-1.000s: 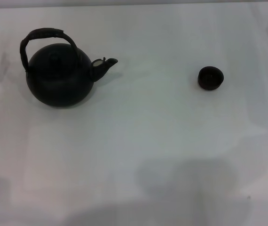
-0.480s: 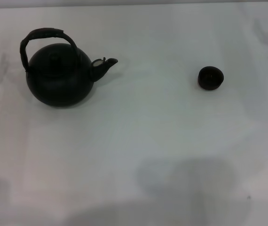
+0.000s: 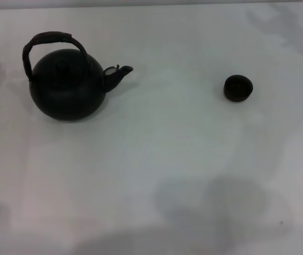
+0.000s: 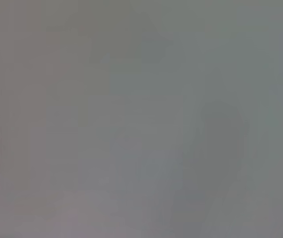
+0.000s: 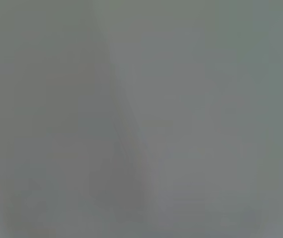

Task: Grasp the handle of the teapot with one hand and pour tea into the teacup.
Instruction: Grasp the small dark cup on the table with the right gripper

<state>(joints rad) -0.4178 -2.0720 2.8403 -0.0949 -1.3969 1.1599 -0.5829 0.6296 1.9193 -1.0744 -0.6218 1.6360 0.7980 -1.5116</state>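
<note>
Currently I see neither claw; round black teapot [image 3: 66, 90], upper left, its arched wrapped handle [image 3: 50, 38] ungrasped; small dark teacup [image 3: 238, 88], upper right, awaits pouring.

Neither arm appears in the head view: no link, wrist or gripper enters it from the left or the right side. The left wrist view shows only a plain grey field, with none of that arm's fingers visible. The right wrist view is likewise a plain grey field, with no fingers visible. Both grippers are open and held above the table.
</note>
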